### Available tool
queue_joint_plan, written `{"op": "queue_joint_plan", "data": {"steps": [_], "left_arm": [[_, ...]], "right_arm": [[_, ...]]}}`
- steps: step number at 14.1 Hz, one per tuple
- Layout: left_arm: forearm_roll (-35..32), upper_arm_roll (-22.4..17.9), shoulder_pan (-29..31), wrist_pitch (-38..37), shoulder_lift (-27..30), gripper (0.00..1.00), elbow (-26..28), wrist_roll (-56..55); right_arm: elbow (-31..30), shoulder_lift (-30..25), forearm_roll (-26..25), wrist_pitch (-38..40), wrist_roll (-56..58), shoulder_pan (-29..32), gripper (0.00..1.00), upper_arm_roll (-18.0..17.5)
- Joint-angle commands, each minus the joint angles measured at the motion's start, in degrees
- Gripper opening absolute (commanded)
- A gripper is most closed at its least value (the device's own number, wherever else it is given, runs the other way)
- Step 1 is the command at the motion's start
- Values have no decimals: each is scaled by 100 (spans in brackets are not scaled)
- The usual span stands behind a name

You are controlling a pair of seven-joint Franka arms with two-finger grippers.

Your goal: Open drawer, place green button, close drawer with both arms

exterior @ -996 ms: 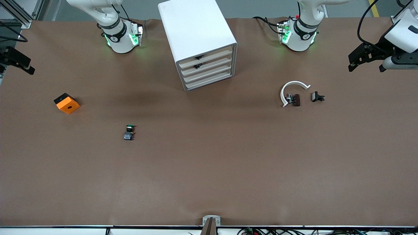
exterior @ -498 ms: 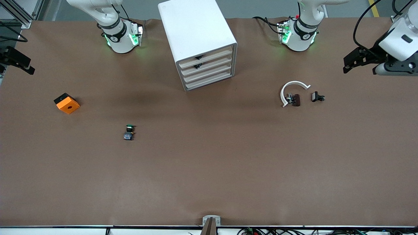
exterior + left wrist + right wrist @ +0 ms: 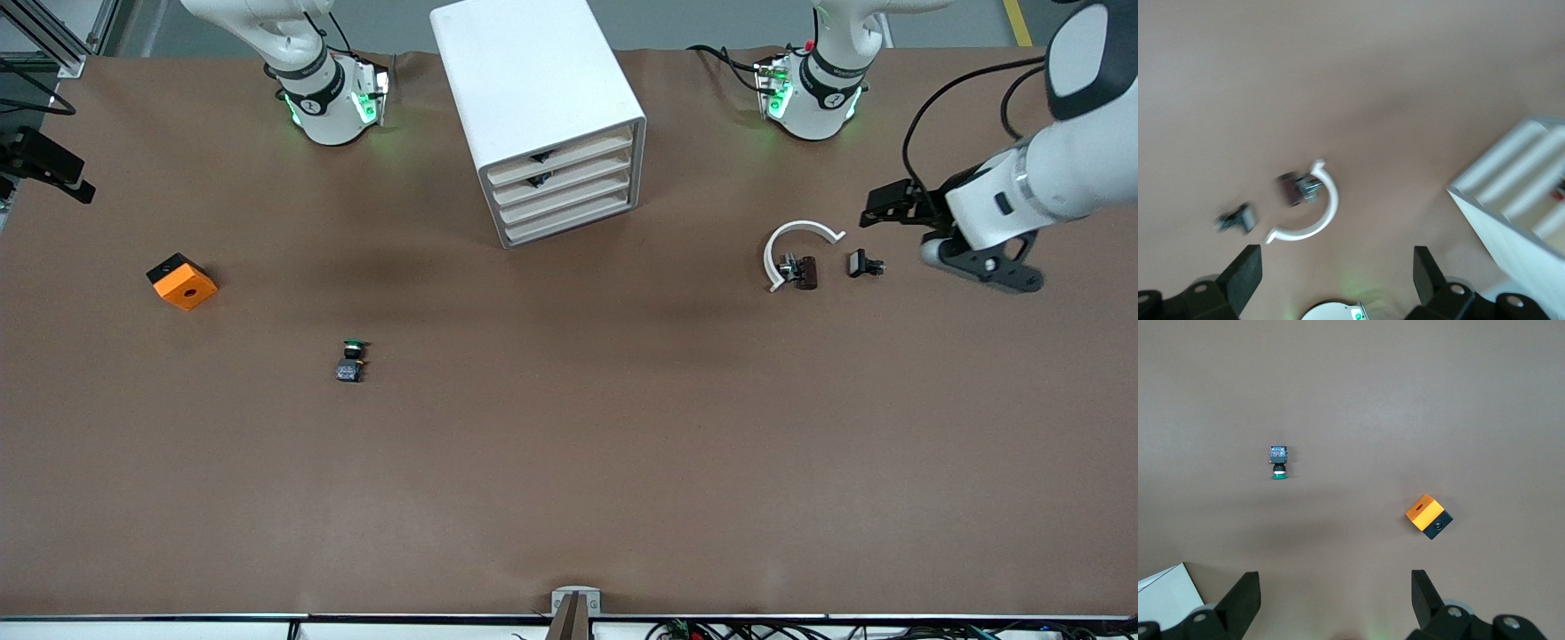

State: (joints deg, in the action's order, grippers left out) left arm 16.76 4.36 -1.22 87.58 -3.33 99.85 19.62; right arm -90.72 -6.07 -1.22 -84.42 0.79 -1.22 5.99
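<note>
The white four-drawer cabinet stands between the arm bases. Its third drawer is closed. The button, green cap on a dark body, lies on the brown table nearer the front camera than the cabinet, toward the right arm's end. It also shows in the right wrist view. My left gripper is open and empty over the table beside a black clip; its own view shows the fingers wide apart. My right gripper waits at its end of the table, open and empty.
An orange cube with a hole lies toward the right arm's end, also in the right wrist view. A white ring with a dark clip inside lies toward the left arm's end. The left wrist view shows the ring and cabinet.
My left arm has swung in from the table's end toward the white ring and clips, and its gripper has come down. The right arm, button and drawers have not moved.
</note>
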Motion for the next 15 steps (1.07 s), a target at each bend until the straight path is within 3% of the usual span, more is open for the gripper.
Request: {"op": "queue_joint_plan", "data": {"steps": [1, 4, 9, 15], "left_arm": [[730, -6, 139, -92, -483, 100, 8, 1382], [1170, 90, 43, -92, -975, 100, -1, 1938], [1717, 785, -10, -21, -1969, 100, -36, 2116], [2095, 873, -343, -4, -2656, 100, -62, 2046]], "right_arm": [[-138, -157, -19, -22, 53, 43, 100, -19], [-130, -157, -19, -13, 62, 43, 100, -19], [-130, -157, -19, -22, 53, 43, 100, -19], [11, -105, -28, -4, 282, 104, 100, -19]]}}
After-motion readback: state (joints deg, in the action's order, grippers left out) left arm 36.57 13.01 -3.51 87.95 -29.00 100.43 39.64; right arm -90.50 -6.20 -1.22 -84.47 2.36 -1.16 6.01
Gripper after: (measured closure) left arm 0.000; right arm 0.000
